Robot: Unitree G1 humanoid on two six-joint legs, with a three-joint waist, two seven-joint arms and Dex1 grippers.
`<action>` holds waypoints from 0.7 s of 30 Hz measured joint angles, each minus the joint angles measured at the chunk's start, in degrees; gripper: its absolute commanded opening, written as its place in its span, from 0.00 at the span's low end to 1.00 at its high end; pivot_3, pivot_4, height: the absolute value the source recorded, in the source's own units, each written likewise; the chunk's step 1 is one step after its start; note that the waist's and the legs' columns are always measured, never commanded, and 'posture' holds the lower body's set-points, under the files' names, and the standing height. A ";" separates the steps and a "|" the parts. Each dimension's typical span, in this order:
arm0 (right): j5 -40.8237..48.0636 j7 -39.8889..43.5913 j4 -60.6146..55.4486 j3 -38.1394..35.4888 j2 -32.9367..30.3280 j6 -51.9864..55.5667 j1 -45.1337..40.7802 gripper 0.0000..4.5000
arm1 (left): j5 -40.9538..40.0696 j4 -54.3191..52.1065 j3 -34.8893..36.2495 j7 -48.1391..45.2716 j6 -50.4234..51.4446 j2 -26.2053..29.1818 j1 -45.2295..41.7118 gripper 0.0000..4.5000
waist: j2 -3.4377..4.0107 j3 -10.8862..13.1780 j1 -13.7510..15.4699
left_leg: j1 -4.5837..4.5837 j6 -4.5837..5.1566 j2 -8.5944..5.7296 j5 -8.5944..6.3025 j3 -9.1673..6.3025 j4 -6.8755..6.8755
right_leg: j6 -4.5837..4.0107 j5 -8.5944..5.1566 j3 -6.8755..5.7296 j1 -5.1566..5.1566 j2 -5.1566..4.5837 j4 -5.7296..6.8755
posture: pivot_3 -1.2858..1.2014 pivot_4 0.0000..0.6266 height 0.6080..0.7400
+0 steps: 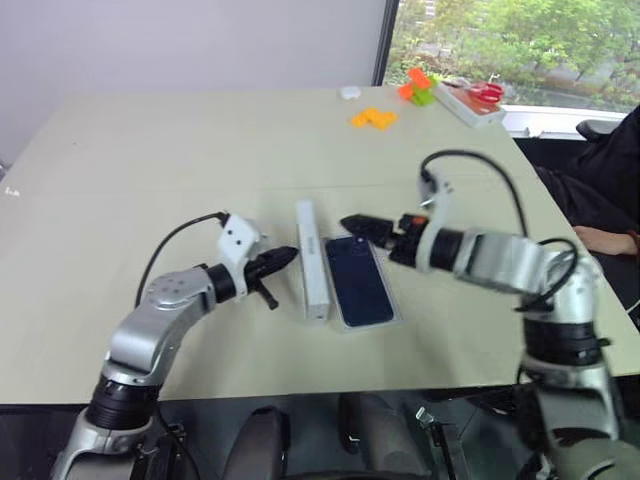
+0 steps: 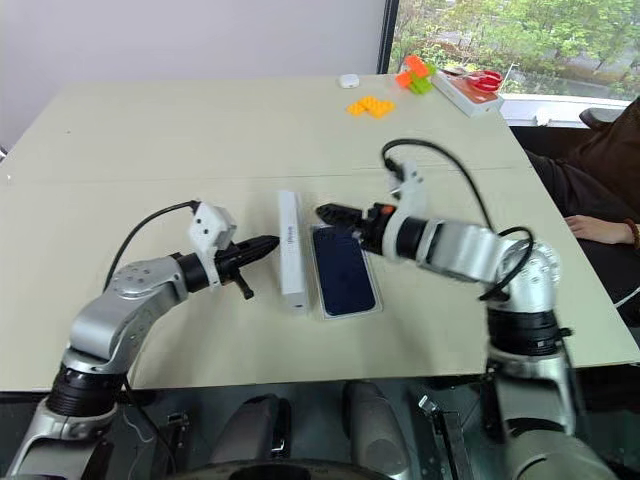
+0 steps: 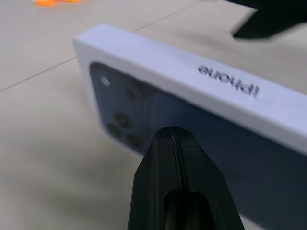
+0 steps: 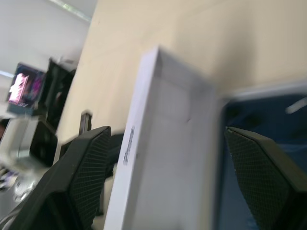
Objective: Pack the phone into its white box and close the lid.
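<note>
Phone [image 1: 358,281] lies flat in its white box [image 1: 393,312] near the front middle of my desk [image 1: 150,150], dark glass up, only a thin white rim of the tray showing around it. Standing on its long edge just beside the box, at its 9 o'clock, is the lid [image 1: 312,258]; through my left wrist camera I see its outer face with the printed dark phone image and lettering on the narrow side wall.

My left tool [image 1: 282,257] sits at the lid's 9 o'clock, fingers pressed together with nothing between them, tip pointing at the printed face and just short of it. My right tool [image 1: 362,227] hovers over the far end of the phone, at about 12 o'clock from the box, its fingers spread wide and gripping nothing; the right wrist view shows the lid's edge and the phone between the two pads [image 4: 84,167].

Orange pieces [image 1: 373,118] lie well away at the desk's far side.
</note>
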 measured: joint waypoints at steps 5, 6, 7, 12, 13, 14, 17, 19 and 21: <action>-9.71 8.45 3.80 0.95 -4.85 0.15 -1.65 0.88 | 0.46 -1.79 -7.23 -0.17 1.27 -3.02 -1.93 0.00 | 0.01 0.00 -0.19 | -0.17 0.22 0.02 -0.13 0.07 -0.01 | 0.06 -0.04 0.14 -0.02 0.03 0.00 | 0.52 0.24 1.00; -11.75 9.85 4.10 1.23 -5.64 0.24 -1.83 0.88 | 0.56 -2.09 -7.76 -0.15 1.36 -3.28 -1.93 0.00 | 0.01 0.01 -0.18 | -0.23 0.23 0.02 -0.13 0.10 -0.01 | 0.07 -0.05 0.16 -0.02 0.03 0.01 | 0.52 0.24 1.00; -14.44 11.81 4.09 1.58 -6.44 0.49 -1.99 0.88 | 0.51 -2.23 -7.92 0.05 1.59 -3.57 -1.93 0.00 | 0.02 0.01 -0.17 | -0.25 0.23 0.02 -0.13 0.11 0.00 | 0.08 -0.06 0.15 -0.03 0.03 0.01 | 0.52 0.24 1.00; -29.85 22.58 2.01 6.07 -11.04 1.14 -2.31 0.88 | -3.07 -2.25 -1.47 4.65 5.70 -6.64 -2.36 0.00 | 0.03 0.02 -0.14 | 0.05 0.23 0.02 -0.13 0.12 0.03 | 0.10 -0.07 0.13 -0.03 0.04 0.02 | 0.52 0.24 1.00; -33.42 25.14 0.73 7.59 -12.29 0.93 -2.31 0.88 | -4.18 -2.11 1.14 6.32 7.03 -7.21 -2.79 0.00 | 0.02 0.02 -0.15 | 0.07 0.23 0.02 -0.13 0.11 0.03 | 0.11 -0.07 0.09 -0.04 0.04 0.02 | 0.52 0.24 1.00; -36.57 27.51 -0.43 8.87 -13.26 0.70 -2.29 0.83 | -5.13 -1.75 3.99 7.96 8.10 -7.34 -3.34 0.00 | 0.02 0.02 -0.19 | 0.07 0.23 0.03 -0.13 0.10 0.02 | 0.11 -0.07 0.07 -0.05 0.07 0.02 | 0.52 0.24 1.00; -46.19 34.99 -3.83 12.58 -15.84 -1.43 -1.88 0.59 | -5.41 -1.09 10.40 11.52 10.22 -4.92 -3.21 0.00 | 0.03 0.02 -0.28 | 0.11 0.23 0.03 -0.13 0.11 -0.01 | 0.13 -0.08 0.07 -0.06 0.14 0.02 | 0.52 0.24 1.00; -52.21 39.94 -5.76 14.85 -17.48 -3.15 -1.45 0.33 | -4.62 -1.07 10.94 11.73 11.07 -2.30 -1.27 0.00 | 0.03 0.02 -0.12 | 0.09 0.23 0.03 -0.13 0.10 -0.02 | 0.14 -0.09 0.06 -0.09 0.09 0.02 | 0.52 0.24 1.00; -58.09 44.14 -8.02 17.62 -18.96 -5.39 -0.79 0.09 | -3.66 -1.13 9.37 11.25 12.08 -0.47 0.04 0.00 | 0.02 0.02 0.12 | 0.05 0.22 -0.02 -0.14 0.11 0.00 | 0.14 -0.10 0.06 -0.09 -0.01 0.00 | 0.52 0.24 1.00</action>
